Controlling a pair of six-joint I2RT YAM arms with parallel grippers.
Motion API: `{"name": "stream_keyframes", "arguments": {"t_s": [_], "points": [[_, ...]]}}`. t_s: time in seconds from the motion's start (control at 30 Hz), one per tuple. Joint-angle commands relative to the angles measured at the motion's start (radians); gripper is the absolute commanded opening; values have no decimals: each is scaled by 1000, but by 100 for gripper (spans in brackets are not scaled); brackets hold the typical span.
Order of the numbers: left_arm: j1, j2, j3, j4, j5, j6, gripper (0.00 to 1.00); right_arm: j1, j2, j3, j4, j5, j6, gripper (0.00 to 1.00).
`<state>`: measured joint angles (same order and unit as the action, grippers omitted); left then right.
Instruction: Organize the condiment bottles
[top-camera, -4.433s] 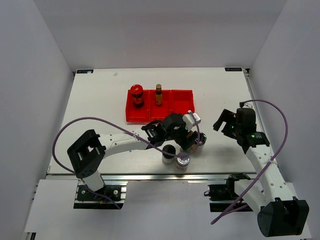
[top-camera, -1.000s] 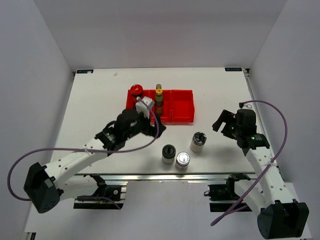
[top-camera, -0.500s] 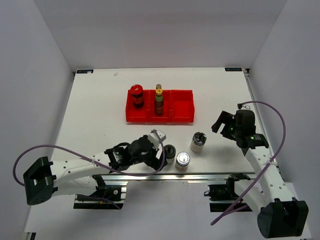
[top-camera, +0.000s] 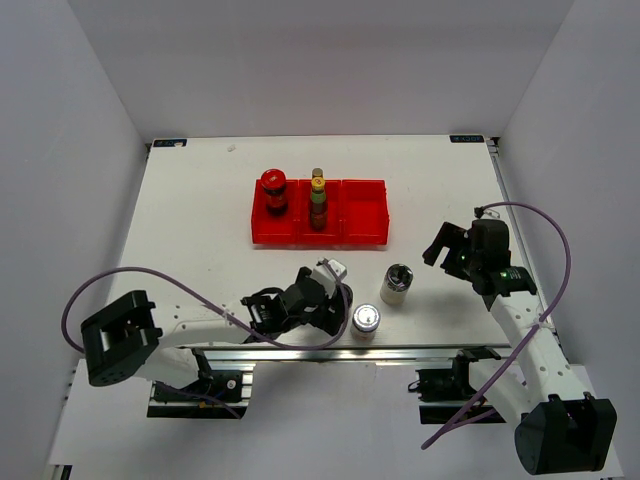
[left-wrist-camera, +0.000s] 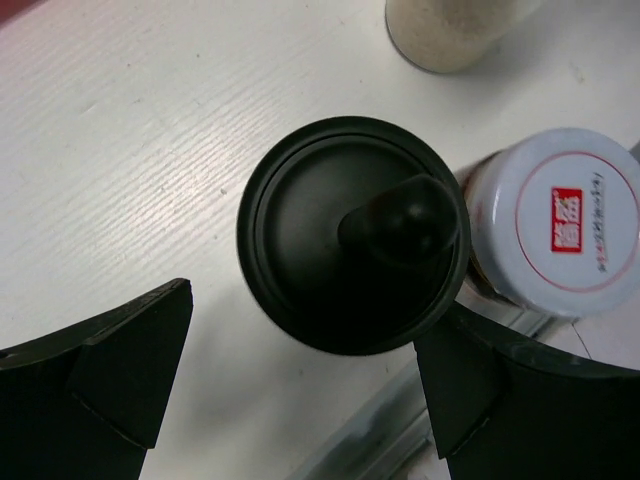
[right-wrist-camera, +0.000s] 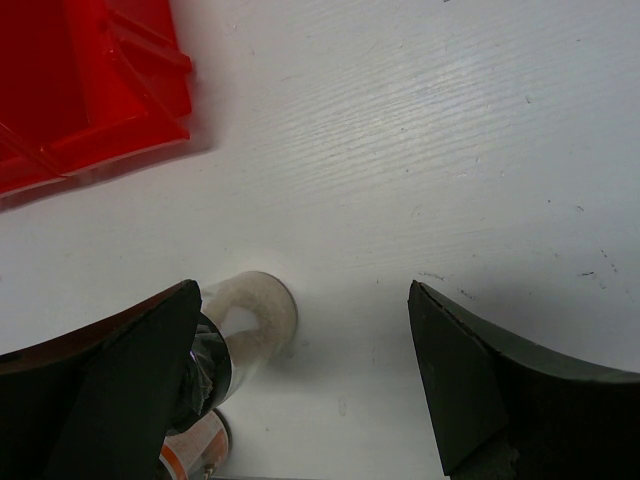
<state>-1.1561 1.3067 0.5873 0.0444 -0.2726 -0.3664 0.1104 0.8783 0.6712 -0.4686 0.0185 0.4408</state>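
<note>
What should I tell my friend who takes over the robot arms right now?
Left gripper: open, jaws either side of the black-lidded jar, not closed on it.
Right gripper: open, holding nothing, over the bare table.
Done: red-lidded jar stands in the left compartment of the red bins; yellow-capped bottle and thin bottle in the middle one.
Left: black-lidded jar, silver-lidded jar and dark-metallic-lidded jar stand on the table.

Three joined red bins stand in a row on the white desk, toward its far half; an aluminium rail lines its near edge; pale walls enclose three sides.
</note>
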Motion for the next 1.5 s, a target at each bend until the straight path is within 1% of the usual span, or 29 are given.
{"name": "stream_keyframes", "arguments": {"t_s": [0.0,0.17,0.3,0.37,0.47,0.5,0.53,0.6,0.63,0.7,0.73,0.8,0.9,0.93,1.07,1.2,1.23,1.4,1.47], "points": [[-4,49,48,83,-36,26,98,-5,-4,-2,30,-9,-10,89],[-4,123,85,103,-68,32,98,-5,-2,4,28,-9,-10,89],[-4,137,103,138,-112,41,98,-3,-4,13,35,-9,-8,89],[-4,146,118,135,-143,47,98,-3,-2,33,28,-37,-10,89],[-2,169,146,133,-166,64,98,-5,-7,57,24,-23,-10,89],[-1,178,152,135,-168,73,96,-5,-10,64,22,-22,-7,89],[2,184,164,135,-159,76,93,-3,-13,70,21,12,-2,89],[7,200,175,134,-151,80,84,-5,-25,88,21,21,9,89],[10,203,180,130,-143,83,77,-5,-27,96,19,34,12,89],[13,210,192,114,-140,81,70,-5,-30,123,-8,58,41,89],[13,210,193,111,-139,81,62,-3,-30,134,-16,79,45,89],[15,204,197,101,-146,77,56,-5,-22,172,-39,107,61,89],[22,184,201,97,-155,78,55,-5,-6,209,-54,146,61,89],[25,175,207,95,-165,78,53,-3,8,228,-62,144,61,89],[70,172,285,40,-197,96,50,-5,24,225,-44,86,50,89],[185,175,365,49,-102,126,47,-5,22,194,-4,43,44,89],[199,178,399,57,-68,136,47,-3,28,192,-1,41,44,89],[223,244,540,69,-27,236,48,-5,63,182,31,48,30,89],[252,299,623,68,16,251,48,-5,96,183,38,32,19,89]]}}
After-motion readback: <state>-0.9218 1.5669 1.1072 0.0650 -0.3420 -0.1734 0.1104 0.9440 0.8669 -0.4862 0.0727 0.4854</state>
